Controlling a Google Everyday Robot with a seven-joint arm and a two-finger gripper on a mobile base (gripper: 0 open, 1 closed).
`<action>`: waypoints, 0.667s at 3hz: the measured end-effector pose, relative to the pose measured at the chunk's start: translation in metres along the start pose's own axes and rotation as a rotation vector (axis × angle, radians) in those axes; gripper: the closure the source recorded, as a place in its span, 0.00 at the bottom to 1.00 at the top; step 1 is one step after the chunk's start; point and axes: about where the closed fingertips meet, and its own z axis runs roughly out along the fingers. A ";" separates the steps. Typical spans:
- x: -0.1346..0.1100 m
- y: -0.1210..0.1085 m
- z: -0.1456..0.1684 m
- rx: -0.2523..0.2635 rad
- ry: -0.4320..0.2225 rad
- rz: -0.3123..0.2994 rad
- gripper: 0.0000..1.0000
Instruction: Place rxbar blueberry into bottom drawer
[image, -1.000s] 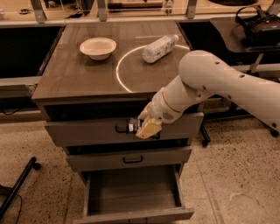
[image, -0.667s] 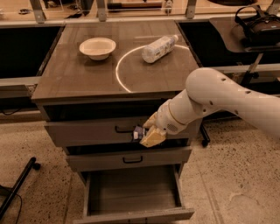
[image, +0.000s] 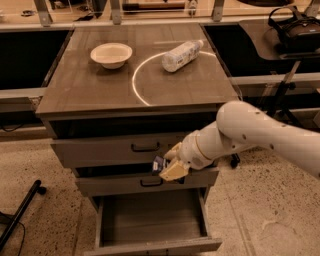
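Since the lowest grey-brown wooden drawer, the bottom drawer (image: 150, 220), is already pulled out and its plain wood floor looks bare, the hard part of access is done. The tan two-finger gripper (image: 170, 165) on the white robot arm (image: 250, 132) is pinched shut on the small flat dark navy-blue snack bar wrapper, the rxbar blueberry (image: 158, 163), which sticks out to the left of the fingertips. So the bar is up in the air, in front of the middle drawer face with the black handle (image: 151, 182), above the open box and near its back end.

My guess on why it's held like that: gripping one end leaves most of the wrapper free, so it can drop flat once the jaws let go. It's up at that height because the middle drawer front overhangs the back of the open one. I'd say the arm needs to come forward and down before releasing, or the bar could clip the front above.

Up on the brown wooden table (image: 100, 85), the shallow cream bowl (image: 111, 54) and the clear plastic bottle lying on its side (image: 182, 55) sit well apart from all this, so they shouldn't interfere.
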 end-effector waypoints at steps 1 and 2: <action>0.021 0.007 0.030 -0.023 -0.069 0.057 1.00; 0.038 0.012 0.067 -0.067 -0.119 0.090 1.00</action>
